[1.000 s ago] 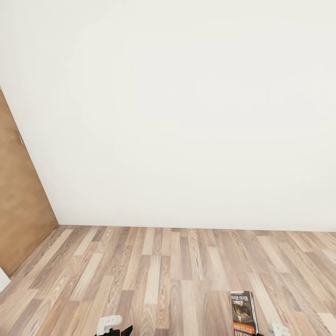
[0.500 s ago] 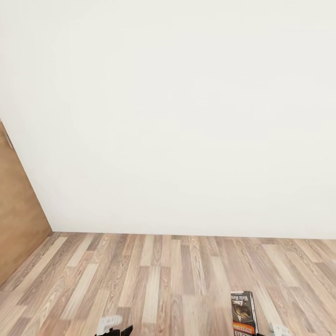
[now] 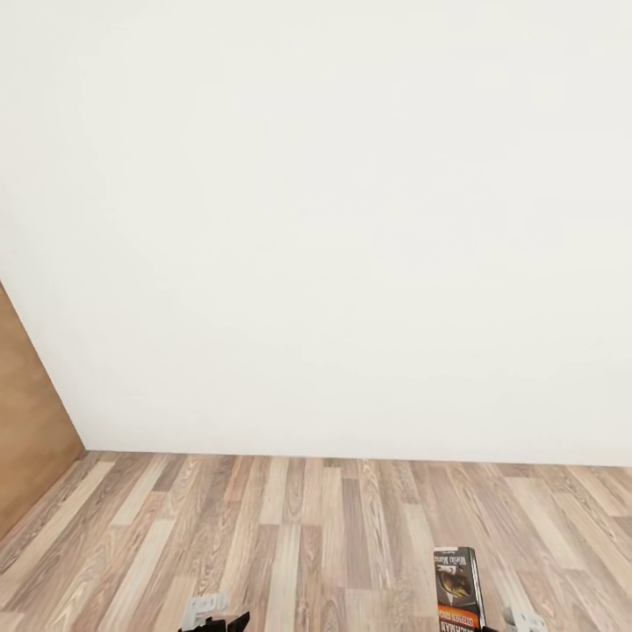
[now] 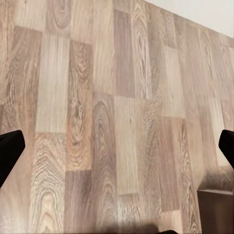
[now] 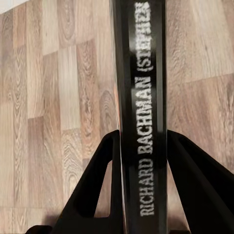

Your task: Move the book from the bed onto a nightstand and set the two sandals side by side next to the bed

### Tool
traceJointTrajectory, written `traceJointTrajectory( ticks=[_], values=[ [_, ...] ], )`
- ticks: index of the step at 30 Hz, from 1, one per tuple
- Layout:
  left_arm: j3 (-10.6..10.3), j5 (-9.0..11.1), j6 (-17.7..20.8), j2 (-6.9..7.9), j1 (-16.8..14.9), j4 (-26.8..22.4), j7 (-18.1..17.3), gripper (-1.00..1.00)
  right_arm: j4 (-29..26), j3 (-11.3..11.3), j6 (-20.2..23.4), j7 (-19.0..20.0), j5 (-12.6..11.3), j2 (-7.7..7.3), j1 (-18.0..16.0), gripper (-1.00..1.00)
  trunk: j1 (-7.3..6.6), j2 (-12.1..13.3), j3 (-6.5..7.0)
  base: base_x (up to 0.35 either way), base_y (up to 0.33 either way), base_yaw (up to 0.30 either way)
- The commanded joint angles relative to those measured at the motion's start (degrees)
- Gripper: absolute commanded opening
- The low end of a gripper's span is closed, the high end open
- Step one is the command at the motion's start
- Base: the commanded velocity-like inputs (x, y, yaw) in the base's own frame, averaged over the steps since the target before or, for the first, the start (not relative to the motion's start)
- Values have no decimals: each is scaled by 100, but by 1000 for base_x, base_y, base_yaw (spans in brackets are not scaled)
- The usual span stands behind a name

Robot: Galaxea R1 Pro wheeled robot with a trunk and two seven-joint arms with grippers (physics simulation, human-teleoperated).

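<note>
The book (image 3: 458, 586) stands upright at the bottom right of the head view, dark cover with an orange band at its foot. In the right wrist view its black spine (image 5: 141, 73) with white lettering runs between the two black fingers, and my right gripper (image 5: 144, 135) is shut on it above the wooden floor. My left gripper (image 4: 117, 151) is open, its black fingertips (image 4: 9, 156) far apart with only floorboards between them. The bed, the nightstand and the sandals are out of view.
A plain white wall (image 3: 333, 219) faces me, meeting the light wood plank floor (image 3: 290, 518). A brown wooden door (image 3: 22, 421) stands at the left edge. A dark brown block (image 4: 217, 209) shows at a corner of the left wrist view.
The whole head view has shifted: the door has slid further left and the wall's foot sits lower in the picture. The book stays in my right gripper; the left gripper is unchanged.
</note>
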Motion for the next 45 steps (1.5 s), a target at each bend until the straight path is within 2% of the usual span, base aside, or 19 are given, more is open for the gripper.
traceJointTrajectory(
  ticks=[1, 11, 18, 30, 45],
  values=[
    [46, -61, -31, 1, -4, 5, -13, 100, 3, 35, -16, 28, -57, -3, -6, -100, 3, -4, -7, 305, 0, 0],
    [47, -61, -31, 1, -4, 5, -13, 100, 3, 35, -16, 28, -56, -1, -6, -100, 3, -4, -7, 303, 0, -9],
    [46, -61, -31, 1, -6, 5, -11, 100, 3, 35, -16, 28, -50, -2, -6, -100, 3, -4, -7, 294, 0, -160],
    [47, -61, -31, 1, -3, 5, -16, 100, 3, 35, -16, 28, -50, -1, -6, -100, 3, -4, -7, 98, 0, -87],
    [47, -61, -31, 1, -4, 5, -12, 100, 3, 35, -16, 28, -51, -3, -6, -100, 3, -4, -7, 317, 0, -18]
  ],
)
